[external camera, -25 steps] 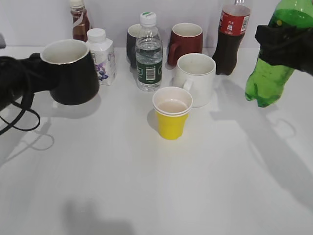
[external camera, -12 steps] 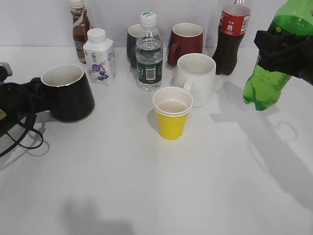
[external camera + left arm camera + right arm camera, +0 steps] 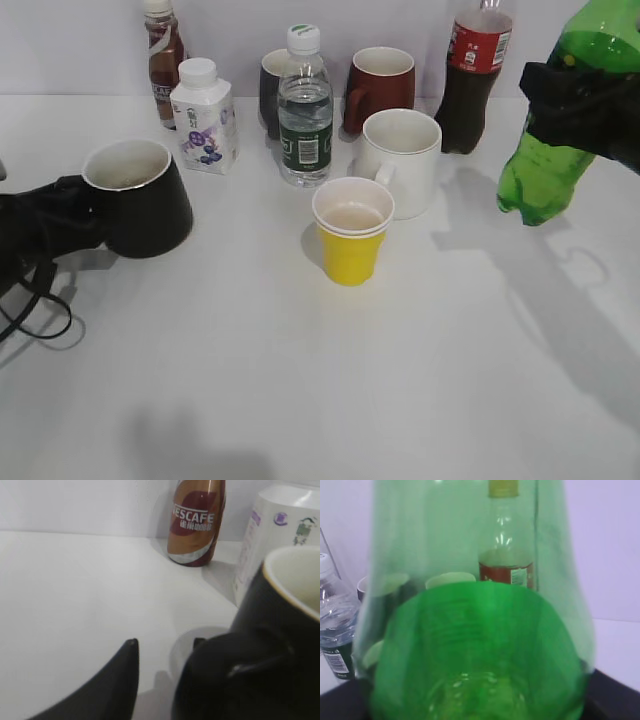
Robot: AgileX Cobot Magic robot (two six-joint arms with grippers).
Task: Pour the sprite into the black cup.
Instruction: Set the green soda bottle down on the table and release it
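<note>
The black cup (image 3: 140, 205) stands on the table at the left, white inside, slightly tilted. My left gripper (image 3: 70, 215) is at its handle. In the left wrist view the cup (image 3: 280, 630) fills the right side, and my left gripper (image 3: 165, 645) is open, with bare table showing between the left finger and the handle. My right gripper (image 3: 580, 105) is shut on the sprite (image 3: 540, 180), held in the air at the far right and leaning, with its base down-left. The sprite (image 3: 480, 645) fills the right wrist view and hides the jaws.
A yellow paper cup (image 3: 351, 232) stands mid-table, with a white mug (image 3: 400, 160) behind it. At the back stand a water bottle (image 3: 304, 110), a dark mug (image 3: 270, 90), a dark red mug (image 3: 380, 85), a cola bottle (image 3: 472, 80), a milk carton (image 3: 204, 118) and a coffee bottle (image 3: 162, 55).
The black cup came down from the air onto the table at the left. My left gripper drew back a little and lower. The sprite stays held at the right.
</note>
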